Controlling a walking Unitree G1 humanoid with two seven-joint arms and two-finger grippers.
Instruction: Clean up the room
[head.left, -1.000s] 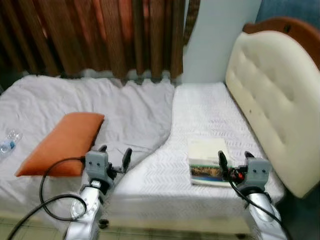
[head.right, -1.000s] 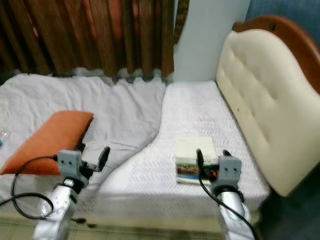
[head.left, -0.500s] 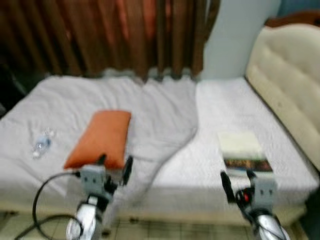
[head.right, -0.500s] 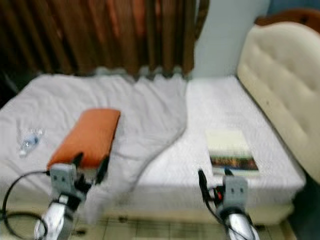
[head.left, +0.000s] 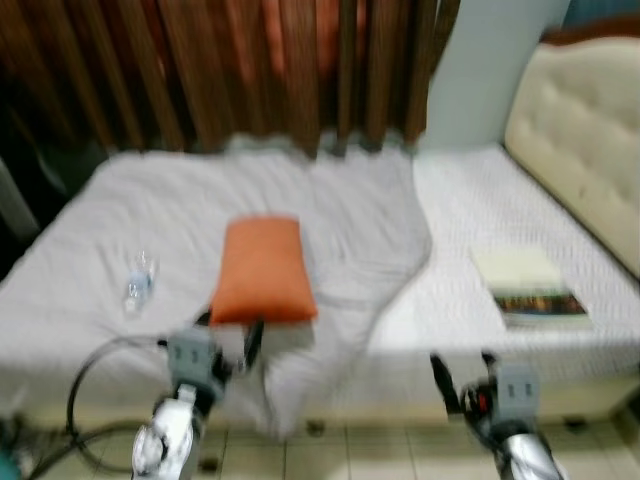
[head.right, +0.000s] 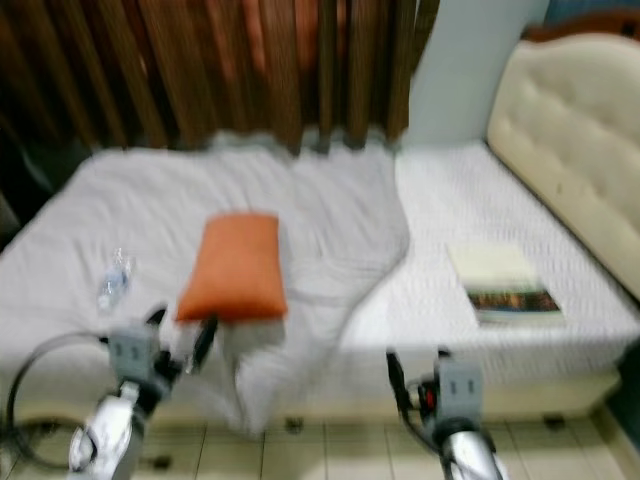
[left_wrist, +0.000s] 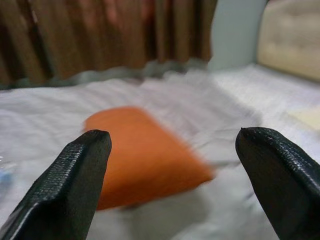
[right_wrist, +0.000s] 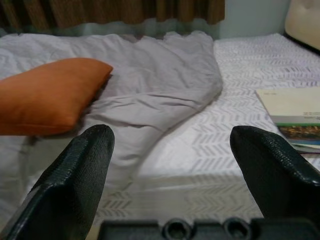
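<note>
Orange pillow (head.left: 261, 270): lying loose on the bed (head.left: 90, 230), ahead of the left hand (head.left: 223, 333) and just beyond its fingertips; sitting mid-mattress rather than at the headboard (head.left: 580, 170), so it is probably waiting to be put back.
Grey blanket (head.left: 360, 225): lying rumpled ahead of and between both hands, one corner spilling over the bed's near edge; likely wanting straightening.
Book (head.left: 527, 286): lying flat on the bare white mattress, ahead of the right hand (head.left: 460, 372) and off to its outer side, well apart from it.
Plastic bottle (head.left: 137, 281): lying on its side on the blanket, beyond the left hand to its outer side; blurred.
Left hand: fingers (left_wrist: 70, 185) spread wide, gripping nothing, pointing at the pillow from short of the bed.
Right hand: fingers (right_wrist: 75, 180) also spread, empty, aiming at the bed edge.
Stage (judgement): approaching; nothing being handled yet. The pillow is looking the nearest candidate.
Caution: head views are blurring, so fine detail is uncertain.
</note>
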